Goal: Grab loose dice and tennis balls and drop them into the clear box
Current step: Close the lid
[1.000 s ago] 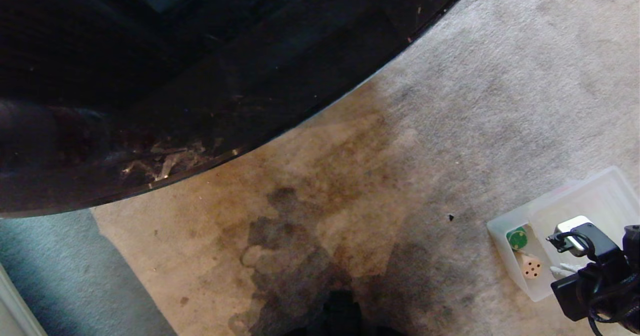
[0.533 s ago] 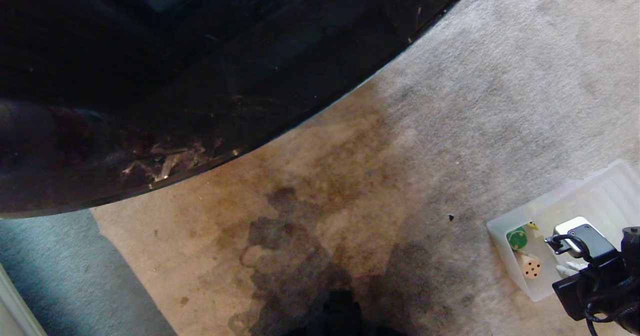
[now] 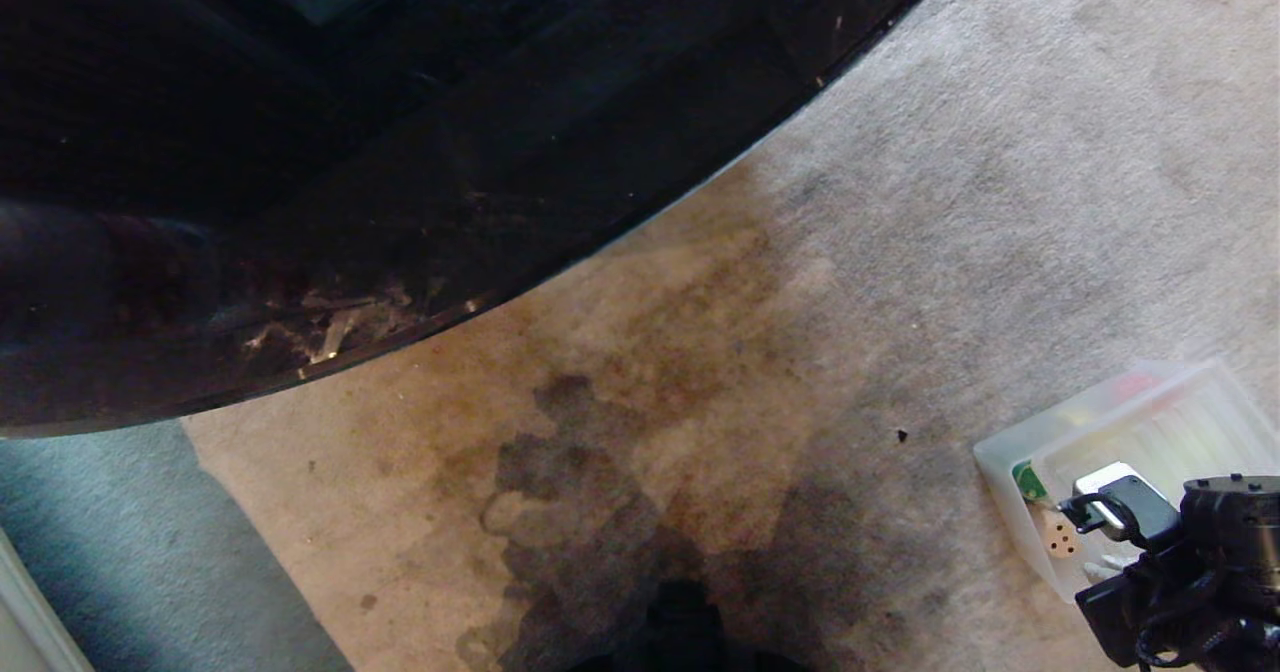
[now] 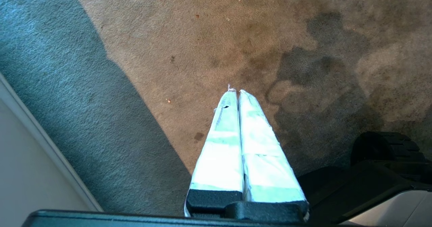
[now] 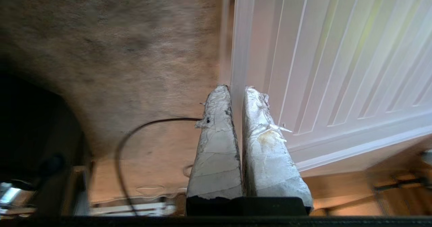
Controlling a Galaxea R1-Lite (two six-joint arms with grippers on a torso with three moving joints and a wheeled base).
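Right gripper had its taped fingers pinched on the edge of the ribbed translucent lid, as I read it from the wrist camera, holding it over the clear box at the lower right of my head view. Through the uncovered end of the box I could see the dark green die and the tan die beside it. Left gripper hung parked above the stained carpet, fingers pressed together with nothing between them. I saw no tennis balls clearly.
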